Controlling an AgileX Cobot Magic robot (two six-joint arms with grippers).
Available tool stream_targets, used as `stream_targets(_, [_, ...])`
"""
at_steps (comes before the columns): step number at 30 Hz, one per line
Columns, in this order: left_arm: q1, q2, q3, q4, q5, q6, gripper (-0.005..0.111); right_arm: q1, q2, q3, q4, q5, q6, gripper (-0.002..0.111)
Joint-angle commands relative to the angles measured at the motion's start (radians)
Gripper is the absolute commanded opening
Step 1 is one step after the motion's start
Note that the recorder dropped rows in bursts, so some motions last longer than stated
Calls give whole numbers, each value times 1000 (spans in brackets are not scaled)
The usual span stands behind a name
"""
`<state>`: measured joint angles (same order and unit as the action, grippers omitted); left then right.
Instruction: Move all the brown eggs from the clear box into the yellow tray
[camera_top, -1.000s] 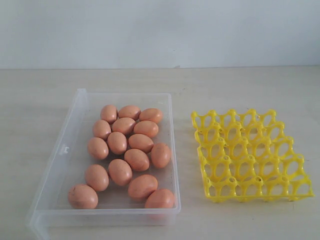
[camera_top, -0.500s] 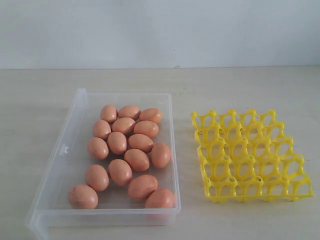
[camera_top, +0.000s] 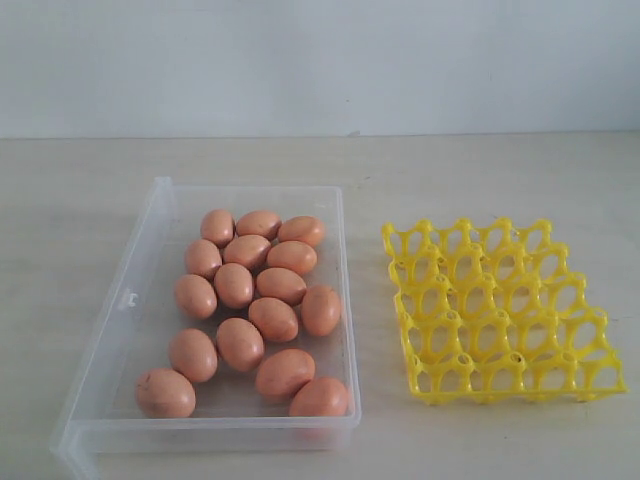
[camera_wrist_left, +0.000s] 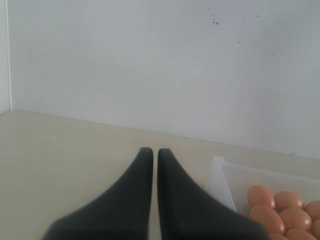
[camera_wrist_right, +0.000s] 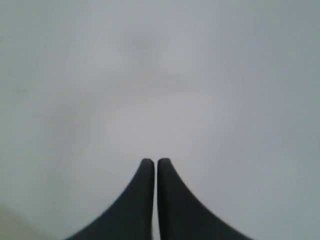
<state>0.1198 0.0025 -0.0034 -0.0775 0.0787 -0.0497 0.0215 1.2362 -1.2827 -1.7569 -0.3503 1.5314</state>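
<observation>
Several brown eggs lie loose in the clear box on the left of the table. To its right stands the yellow tray, and every cup I can see holds nothing. Neither arm shows in the exterior view. In the left wrist view my left gripper is shut with nothing in it, hanging over bare table beside a corner of the clear box; a few brown eggs show at the frame's edge. My right gripper is shut and empty, facing only a plain pale wall.
The light wooden table runs back to a pale wall. A strip of bare tabletop separates box and tray.
</observation>
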Motion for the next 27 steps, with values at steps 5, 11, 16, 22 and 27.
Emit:
stream_targets(5, [-2,-2,3,-9,-4,-9,4,-1,-89,-6,264,755,-749,0])
stream_targets(11, [-2,-2,3,-9,-1,-9,4,-1,5,-8,1258,926,-1698,0])
stream_targets(16, [-2,-2,3,-9,-1,-9,4,86,169,-58,1929,1138,-2128,0])
stream_targets(22, [-2,-2,3,-9,-1,-9,4,351,404,-178,2002,1257,-2084,0])
stream_targets(27, [-2,-2,3,-9,-3,-9,4,539,582,-301,1948,1227,-1992,0])
